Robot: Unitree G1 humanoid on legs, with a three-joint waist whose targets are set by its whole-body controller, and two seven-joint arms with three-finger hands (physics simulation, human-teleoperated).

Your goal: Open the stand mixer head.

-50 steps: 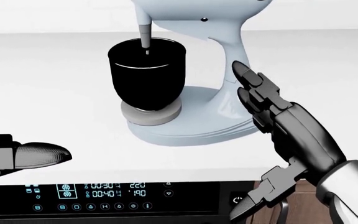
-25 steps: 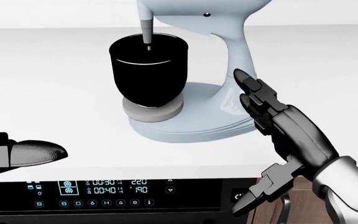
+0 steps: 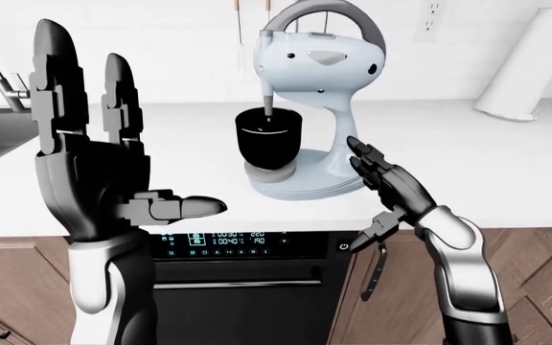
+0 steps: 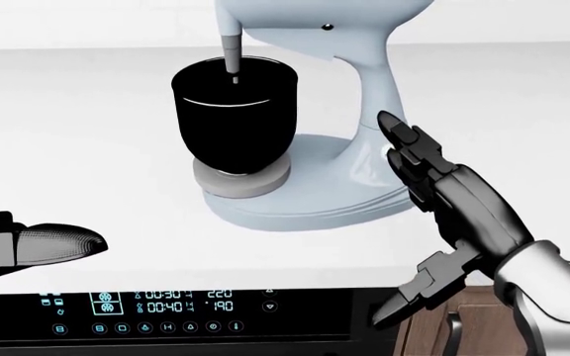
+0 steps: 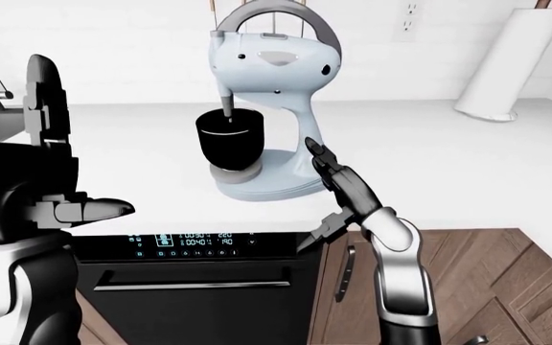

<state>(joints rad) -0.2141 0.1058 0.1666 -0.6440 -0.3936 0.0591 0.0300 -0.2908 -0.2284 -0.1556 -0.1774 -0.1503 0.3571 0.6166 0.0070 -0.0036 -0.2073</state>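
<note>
Stand mixer (image 3: 309, 108) is seen on the white worktop (image 3: 506, 165) with head still down, beater in black bowl (image 3: 268, 138); right hand (image 4: 443, 189) is held open beside its neck, left hand (image 3: 89, 154) raised open, nothing gripped.

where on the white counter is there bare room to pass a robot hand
Bare white counter runs between the pale blue stand mixer and the leaning white roll. Another patch lies left of the black mixing bowl. It is tight by the mixer's column, where the right robot hand reaches.
</note>
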